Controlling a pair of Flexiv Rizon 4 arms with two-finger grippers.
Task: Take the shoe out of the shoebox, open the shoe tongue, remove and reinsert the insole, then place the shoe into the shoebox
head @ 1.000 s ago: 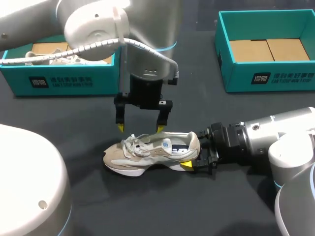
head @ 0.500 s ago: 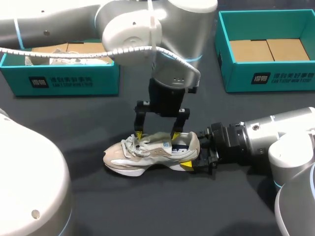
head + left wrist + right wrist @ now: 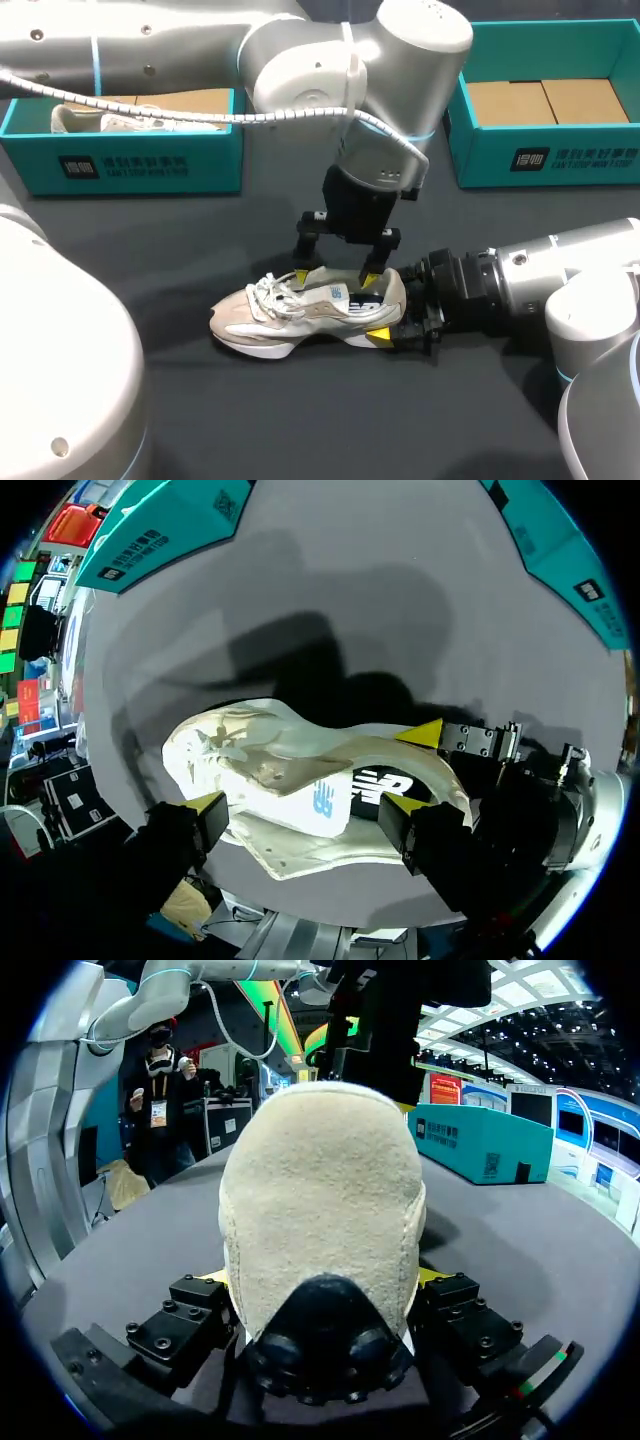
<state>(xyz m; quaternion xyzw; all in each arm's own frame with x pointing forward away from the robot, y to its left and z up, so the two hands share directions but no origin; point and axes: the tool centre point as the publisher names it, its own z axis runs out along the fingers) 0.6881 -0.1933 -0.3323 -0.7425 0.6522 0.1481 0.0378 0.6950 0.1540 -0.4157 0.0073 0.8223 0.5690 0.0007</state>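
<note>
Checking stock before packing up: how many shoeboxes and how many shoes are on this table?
Shoeboxes: 2 (left shoebox, right shoebox)
Shoes: 2 (loose shoe, boxed shoe, partly hidden)
Total: 4

The left arm (image 3: 330,70) has glossy white rounded housings with thin light-blue rings at the joints. A white ribbed cable (image 3: 200,115) runs along it. Its wrist block is black, and the left gripper (image 3: 337,275) is black with yellow tips. The right arm (image 3: 580,270) has a white-silver shell, a blue ring and a black ribbed wrist. The right gripper (image 3: 320,1280) has black finger blocks studded with socket screws (image 3: 160,1342) and a red-and-green stripe (image 3: 545,1370) on its base.
</note>
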